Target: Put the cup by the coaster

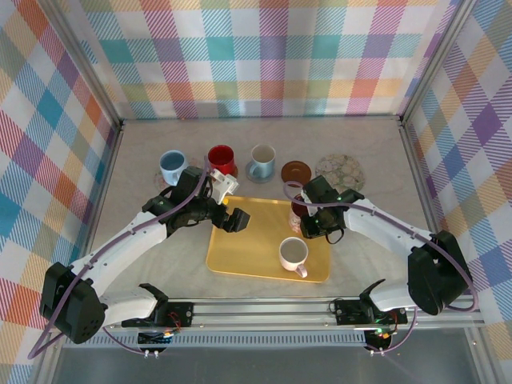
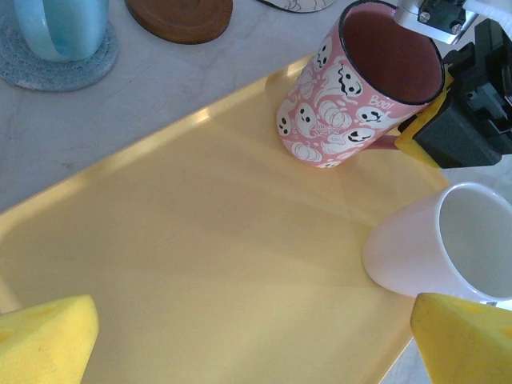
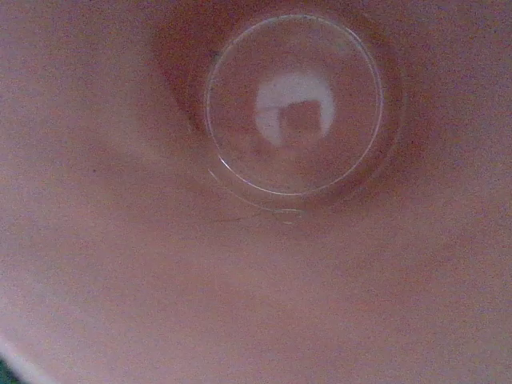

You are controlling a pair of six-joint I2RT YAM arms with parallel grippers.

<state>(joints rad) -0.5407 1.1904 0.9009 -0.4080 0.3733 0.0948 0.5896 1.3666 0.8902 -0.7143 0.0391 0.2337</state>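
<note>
Right hand [image 1: 309, 218] at rim of pink ghost cup [image 2: 336, 120], grip unclear; white mug [image 2: 424, 248] close beside.

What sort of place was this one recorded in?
Probably a lab test cell, not a home: plaid walls on an aluminium frame, a left arm and right arm bolted side by side, a red mug and brown coaster staged behind a yellow tray.

Top camera: high above the near edge, looking down on the whole worktop [image 1: 140, 164]. Left wrist: low, close over the yellow tray [image 2: 200, 248], facing the pink mug [image 2: 336, 120]. Right wrist: looking into that same mug, very near.
</note>
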